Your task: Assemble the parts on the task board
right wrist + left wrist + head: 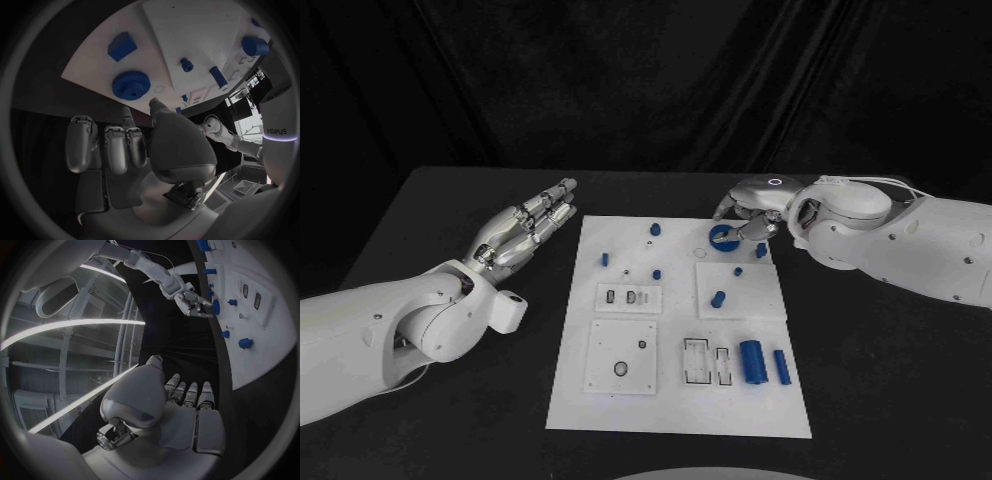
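Task board [678,400]: one white plate, centre of black table [877,400]. Blue parts counted in head view: nine. One gear [723,237] at 1 o'clock of the board, two cylinders [751,361] lying side by side at 5 o'clock, six small pegs [718,298] scattered across the upper half.

Left hand [527,229] off the board at 10 o'clock, fingers straight and apart, holding nothing.

Right hand [759,217] at the 1 o'clock corner, fingers apart; fingertips just beside the gear. Right wrist view shows the gear's teeth [131,85], ungrasped, and a blue block [122,46]; head view resolves neither.
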Tool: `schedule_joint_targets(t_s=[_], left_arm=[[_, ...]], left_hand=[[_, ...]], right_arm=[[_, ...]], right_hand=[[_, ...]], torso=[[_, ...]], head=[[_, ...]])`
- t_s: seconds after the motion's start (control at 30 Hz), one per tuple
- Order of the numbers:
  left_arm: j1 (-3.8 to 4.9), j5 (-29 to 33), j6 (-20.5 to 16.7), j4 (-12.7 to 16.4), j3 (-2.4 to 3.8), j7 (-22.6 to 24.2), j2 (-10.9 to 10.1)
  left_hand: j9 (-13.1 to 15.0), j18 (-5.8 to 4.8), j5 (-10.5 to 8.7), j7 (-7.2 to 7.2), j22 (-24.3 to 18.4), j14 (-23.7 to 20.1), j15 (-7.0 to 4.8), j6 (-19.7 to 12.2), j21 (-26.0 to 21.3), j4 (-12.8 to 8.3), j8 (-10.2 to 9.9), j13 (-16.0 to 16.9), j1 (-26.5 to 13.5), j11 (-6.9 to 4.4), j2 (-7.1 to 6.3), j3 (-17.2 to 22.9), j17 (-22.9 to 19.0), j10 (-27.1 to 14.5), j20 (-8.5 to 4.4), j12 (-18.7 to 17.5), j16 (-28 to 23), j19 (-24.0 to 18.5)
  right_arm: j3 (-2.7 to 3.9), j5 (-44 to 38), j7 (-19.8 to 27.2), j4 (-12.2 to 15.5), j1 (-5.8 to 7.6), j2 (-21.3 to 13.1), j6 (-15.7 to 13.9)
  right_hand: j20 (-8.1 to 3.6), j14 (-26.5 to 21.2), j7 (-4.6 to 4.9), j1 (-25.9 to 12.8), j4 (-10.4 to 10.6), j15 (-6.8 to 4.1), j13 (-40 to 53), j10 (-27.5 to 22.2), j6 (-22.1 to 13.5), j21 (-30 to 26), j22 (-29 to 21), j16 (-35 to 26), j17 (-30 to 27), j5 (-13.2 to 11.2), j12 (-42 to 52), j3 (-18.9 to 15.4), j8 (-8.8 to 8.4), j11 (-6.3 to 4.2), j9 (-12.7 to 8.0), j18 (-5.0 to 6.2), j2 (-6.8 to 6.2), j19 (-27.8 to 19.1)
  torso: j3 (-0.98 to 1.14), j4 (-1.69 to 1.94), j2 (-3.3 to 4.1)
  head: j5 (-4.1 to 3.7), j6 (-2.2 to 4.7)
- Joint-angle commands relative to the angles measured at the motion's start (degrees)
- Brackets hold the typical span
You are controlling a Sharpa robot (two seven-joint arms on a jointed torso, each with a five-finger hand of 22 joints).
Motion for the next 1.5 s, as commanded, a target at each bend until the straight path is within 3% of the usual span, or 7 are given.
schedule_joint_targets(t_s=[0.03, 0.63, 0.93, 1.13, 1.23, 1.3, 1.5], left_arm=[[0.10, -0.1, 1.2, 0.0, 0.04, 11.9, 0.2], [0.09, -0.1, 2.3, 0.0, 0.04, 11.3, 0.1], [0.09, -0.1, 2.7, -0.3, 0.04, 11.1, 0.4], [0.08, -0.1, 2.9, -0.5, 0.04, 10.9, 0.5], [0.08, -0.1, 3.0, -0.5, 0.04, 10.9, 0.6], [0.07, -0.1, 3.1, -0.6, 0.04, 10.8, 0.6], [0.07, -0.1, 3.3, -0.6, 0.04, 10.7, 0.7]], left_hand=[[0.1, 0.31, 0.40, 0.56, -0.1, 0.0, 0.50, 0.0, -0.2, 0.0, 0.4, -0.1, 0.6, 0.48, 0.08, 0.4, -0.1, -0.1, 0.32, -0.4, -0.2, 0.0], [0.1, 0.26, 0.35, 0.72, -0.1, 0.0, 1.06, 0.3, -0.2, 0.0, 0.4, -0.1, 0.6, 0.68, 0.11, 0.6, -0.1, -0.1, 0.85, -0.4, -0.2, 0.0], [0.1, 0.26, 0.35, 0.76, -0.1, 0.0, 1.18, 0.3, -0.2, 0.0, 0.4, -0.1, 0.6, 0.73, 0.14, 0.6, -0.1, -0.1, 0.98, -0.4, -0.2, 0.0], [0.1, 0.26, 0.35, 0.76, -0.1, 0.0, 1.18, 0.3, -0.2, 0.0, 0.4, -0.1, 0.6, 0.73, 0.14, 0.6, -0.1, -0.1, 0.98, -0.4, -0.2, 0.0], [0.1, 0.26, 0.36, 0.79, -0.1, 0.0, 1.31, 0.2, -0.2, 0.0, 0.4, -0.1, 0.7, 0.76, 0.20, 0.7, -0.1, -0.1, 1.12, -0.4, -0.2, 0.0], [0.1, 0.26, 0.36, 0.79, -0.1, 0.0, 1.31, 0.2, -0.2, 0.0, 0.4, -0.1, 0.7, 0.76, 0.20, 0.7, -0.1, -0.1, 1.12, -0.4, -0.2, 0.0], [0.1, 0.27, 0.37, 0.80, -0.1, 0.0, 1.35, 0.2, -0.2, 0.0, 0.4, -0.1, 0.7, 0.77, 0.22, 0.7, -0.1, -0.1, 1.16, -0.4, -0.2, 0.0]], right_arm=[[0.03, -0.5, -3.8, 0.0, -0.35, -0.2, 2.5], [0.03, -1.7, -4.1, -0.1, -1.54, -1.1, 2.7], [0.03, -1.7, -3.2, -0.4, -2.58, -1.0, 2.6], [0.03, -1.7, -2.0, -0.6, -2.96, -0.9, 2.0], [0.03, -1.7, -1.1, -0.7, -3.04, -0.8, 1.4], [0.03, -1.7, -0.8, -0.7, -3.06, -0.7, 1.2], [0.03, -1.7, -0.3, -0.8, -3.09, -0.5, 1.2]], right_hand=[[-0.13, 6.0, -0.28, 1.1, -0.9, -0.33, 15.1, 6.1, -0.1, 0.4, 7.4, 0.1, 15.1, 0.5, 0.1, 0.2, -0.20, -0.36, 0.2, -0.88, -0.07, 0.4], [-0.30, 6.0, -0.48, 3.5, -3.9, -0.50, 15.1, 6.1, -0.8, -1.8, 6.3, 0.1, 15.1, 2.8, 0.1, 1.4, 0.06, -0.55, 1.3, -0.31, -0.30, -1.1], [-0.65, 6.0, -0.95, 5.7, -6.9, -0.89, 15.1, 6.1, 1.3, -3.2, 5.9, 0.1, 15.1, 9.3, 0.1, 3.1, 1.96, -0.97, 5.2, -0.04, -0.48, -1.8], [-1.22, 6.0, -1.59, 8.1, -10.8, -1.40, 15.1, 6.1, 3.3, -4.6, 5.5, 0.1, 15.1, 20.0, 0.1, 6.0, 8.65, -1.68, 11.6, 0.23, -0.50, -2.3], [-1.71, 5.9, -2.25, 8.6, -12.6, -1.83, 15.1, 6.1, 3.5, -6.0, 5.0, -0.1, 14.8, 20.4, 0.1, 7.0, 15.27, -2.39, 17.1, 0.52, -0.01, -2.9], [-1.82, 5.7, -2.53, 8.7, -13.1, -2.09, 15.1, 6.1, 3.5, -6.6, 4.8, -0.4, 14.3, 20.3, 0.1, 7.4, 17.83, -2.45, 19.2, 0.59, 0.25, -3.1], [-1.97, 5.4, -3.02, 8.3, -13.8, -2.34, 15.1, 6.1, 3.9, -7.8, 4.5, -1.1, 13.6, 19.7, 0.1, 8.0, 21.52, -2.69, 22.2, 0.76, 0.43, -3.4]], torso=[[0.01, 0.06, -0.06], [-0.06, -0.05, -0.11], [-0.02, 0.03, -0.02], [-0.01, -0.01, -0.02], [-0.01, -0.03, -0.04], [-0.02, -0.05, -0.04], [-0.04, 0.01, -0.03]], head=[[0.03, -0.09], [0.23, 0.04], [0.34, 0.09], [0.34, 0.04], [0.32, -0.06], [0.32, -0.08], [0.27, -0.07]])
